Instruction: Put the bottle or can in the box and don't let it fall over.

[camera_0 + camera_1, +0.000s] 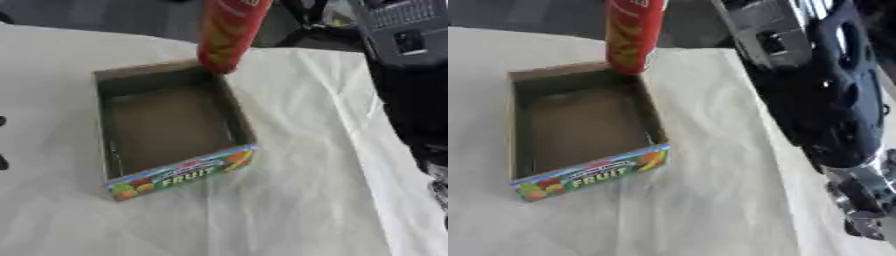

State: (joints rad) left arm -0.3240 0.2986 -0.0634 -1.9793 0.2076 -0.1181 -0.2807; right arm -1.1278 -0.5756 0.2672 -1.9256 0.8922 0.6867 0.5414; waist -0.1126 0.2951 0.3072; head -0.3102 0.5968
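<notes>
Red can (227, 32): held upright above box's far right corner.
Box (111, 150): cardboard, open.
Right hand (859, 210): high, finger state unclear.

A red can (633, 35) with yellow marks is held upright in the air above the far right corner of an open cardboard box (579, 125). The box's near wall reads FRUIT. It sits on a worktop (710, 200) under pale cloth. A black and silver arm (815, 90) fills the right side; no fingers can be made out.
</notes>
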